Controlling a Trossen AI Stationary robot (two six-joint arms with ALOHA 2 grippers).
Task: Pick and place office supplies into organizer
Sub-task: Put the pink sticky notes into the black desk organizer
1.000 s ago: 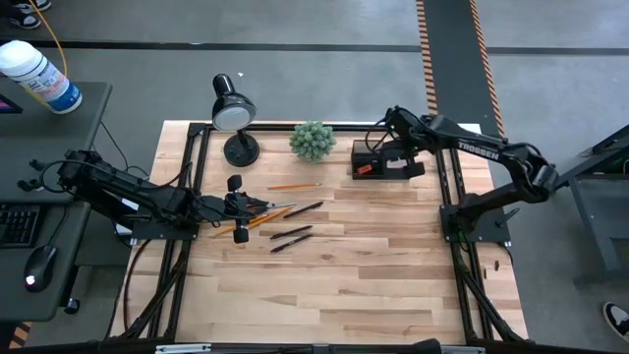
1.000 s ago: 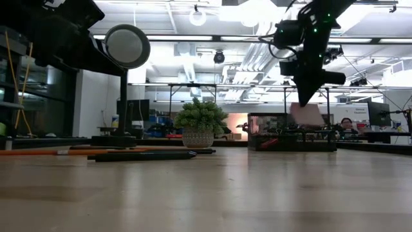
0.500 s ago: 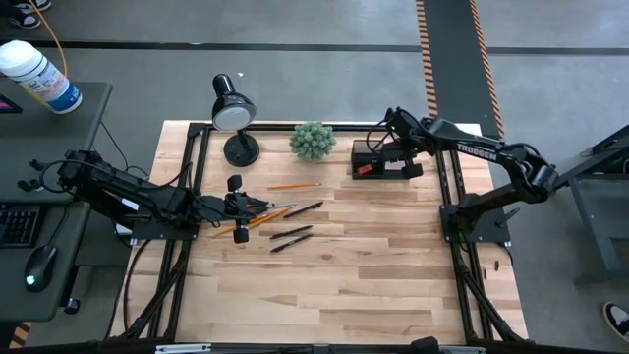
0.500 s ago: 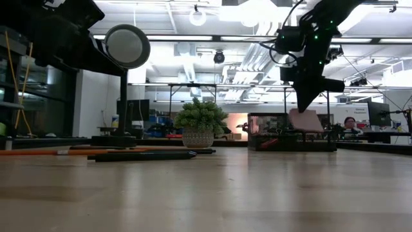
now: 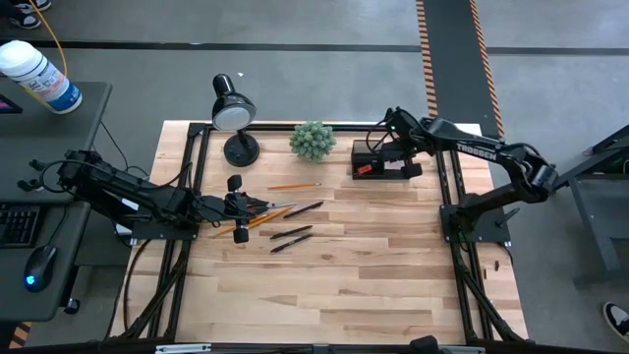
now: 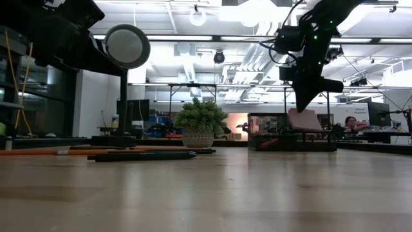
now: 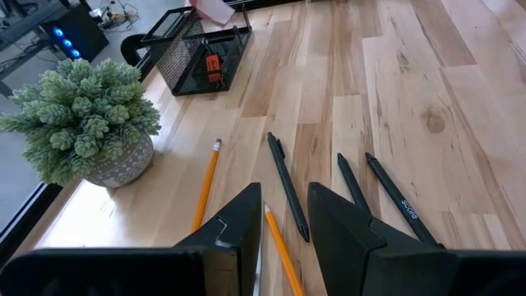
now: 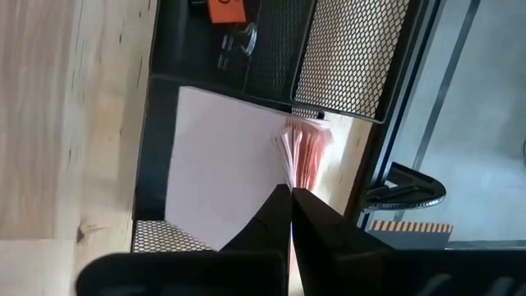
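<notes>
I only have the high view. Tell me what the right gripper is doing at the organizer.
Observer: The right gripper is shut on the pink sticky-note pad, pinching its fanned edge.
Operator: Say whether the pad is in yet.
Observer: Partly: in the low view it hangs tilted at the organizer's top edge, not lying flat.
Operator: Report what's already inside.
Observer: An orange-red piece sits in the neighbouring mesh compartment.
Operator: Now the left.
Observer: The left gripper stands open over an orange pencil.

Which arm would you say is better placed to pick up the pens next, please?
Probably the left. Its gripper hovers right at the pens and pencils, while the right gripper is at the organizer, shut on the sticky-note pad.
</notes>
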